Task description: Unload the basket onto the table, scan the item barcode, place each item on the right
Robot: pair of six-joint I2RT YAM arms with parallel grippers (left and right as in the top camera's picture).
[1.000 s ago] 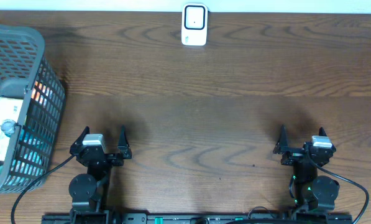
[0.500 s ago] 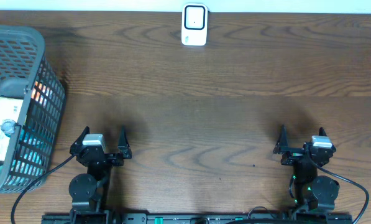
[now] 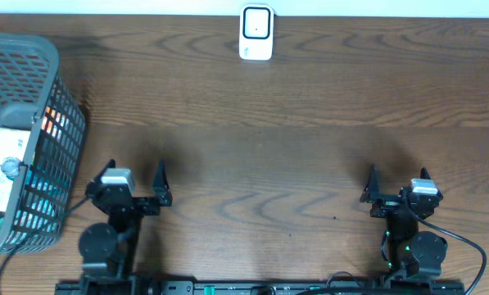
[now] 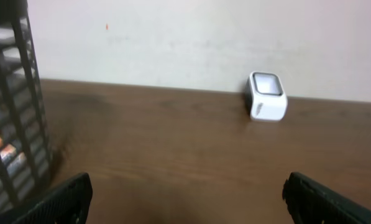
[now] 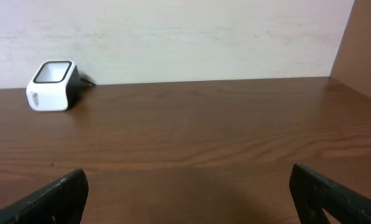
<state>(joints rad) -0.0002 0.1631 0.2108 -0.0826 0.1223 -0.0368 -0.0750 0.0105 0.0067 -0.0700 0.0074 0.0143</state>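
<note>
Overhead view, clock face centred on the table [image 3: 252, 164].

Step in hand: the left arm's reach for the item, just begun, by my reading. The task stands at its start and no pick-up has been made.

Left gripper [image 3: 135, 174]: at 7 o'clock, near the front edge. Its jaws are wide apart with nothing between them. Its wrist view shows only bare wood between the fingertips.

Right gripper [image 3: 399, 174]: at 5 o'clock, jaws likewise spread and empty, pointing toward 12.

Scanner [image 3: 255, 33]: small white unit at 12 o'clock, by the far edge, well apart from both grippers. Its window looks tilted toward the arms.

Basket [image 3: 64, 135]: grey mesh, at 9 o'clock, partly out of frame. It is near the left gripper, off toward its 10 o'clock.

Item [image 3: 0, 168]: pale flat pack lying inside the basket, on top of the contents. Other goods with orange and teal print show through the mesh. No barcode is visible, so I cannot tell which face carries it.

Next move, judged: the left arm is the nearer.
- It should swing toward 9 o'clock, rise clear of the basket rim, then descend with jaws open onto an edge of the pack.
- After that, carry the pack toward 12 o'clock and turn the coded face to the scanner window.
- A regrip or handover to the right arm may be needed if the code faces the wrong way.

Risk: the pack looks thin, so a pinch could slip.
</note>
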